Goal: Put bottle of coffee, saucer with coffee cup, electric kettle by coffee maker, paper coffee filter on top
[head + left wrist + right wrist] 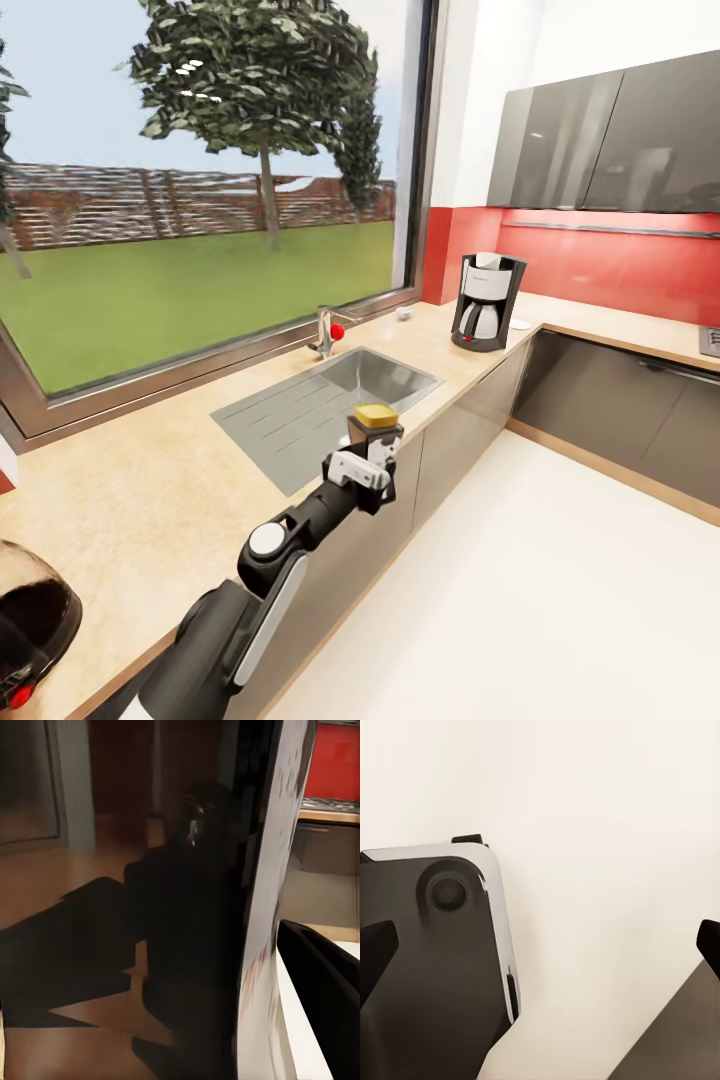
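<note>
While the left gripper point(372, 447) clamps a yellow-lidded bottle of coffee point(375, 421) above the counter edge beside the sink point(330, 405), the coffee maker point(487, 301) stands far along the countertop point(150, 490); the right gripper's fingertips point(376, 949) sit wide apart

Black arm point(270, 590), white panels, grey round joint

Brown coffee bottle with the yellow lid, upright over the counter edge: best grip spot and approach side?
Grip the brown coffee bottle with the yellow lid on its body below the lid, coming level from the side. It stands upright, so its sides give two opposed faces, and the lid stays free above the fingers. The left gripper holds it this way, from the robot's side.
</note>
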